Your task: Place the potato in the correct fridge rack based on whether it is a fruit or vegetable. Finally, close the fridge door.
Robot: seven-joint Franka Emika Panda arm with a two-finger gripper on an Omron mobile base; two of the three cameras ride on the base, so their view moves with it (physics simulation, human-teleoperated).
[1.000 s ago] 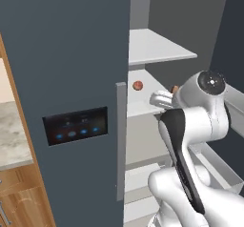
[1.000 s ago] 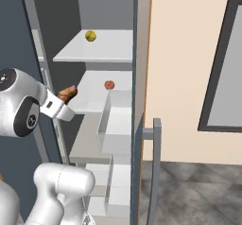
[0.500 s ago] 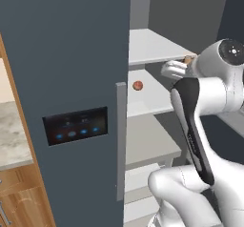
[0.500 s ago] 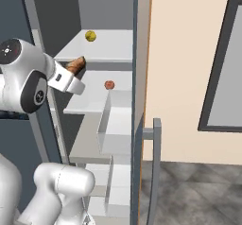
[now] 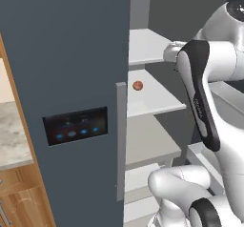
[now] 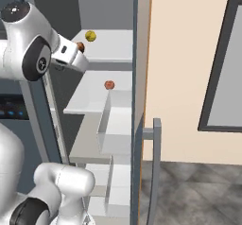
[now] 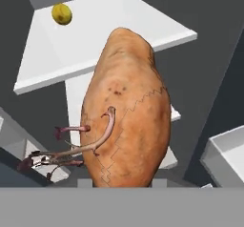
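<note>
My gripper [image 6: 77, 49] is shut on the potato [image 6: 80, 46], a brown lumpy body with pale sprouts that looms large in the hand view [image 7: 126, 111] and hides the fingertips. I hold it at the front left edge of the upper fridge rack [image 6: 113, 47], about level with the board. In the hand view this rack [image 7: 109, 35] lies just beyond the potato. The rack below [image 6: 90, 99] is also seen from the left [image 5: 155, 99]. The fridge door [image 6: 137, 172] stands open, edge-on, with its bar handle [image 6: 156, 167] toward me.
A yellow ball [image 6: 90, 36] lies on the upper rack, close to the potato [image 7: 61, 13]. An orange-red ball [image 6: 109, 84] rests on the rack below [image 5: 137, 85]. The matching door with the black display panel [image 5: 75, 125] is shut at the left. A white bin [image 6: 118, 125] sits lower down.
The arm has risen from the middle rack's height to the upper rack's front edge, carrying the potato. Both balls and the door are as before.
</note>
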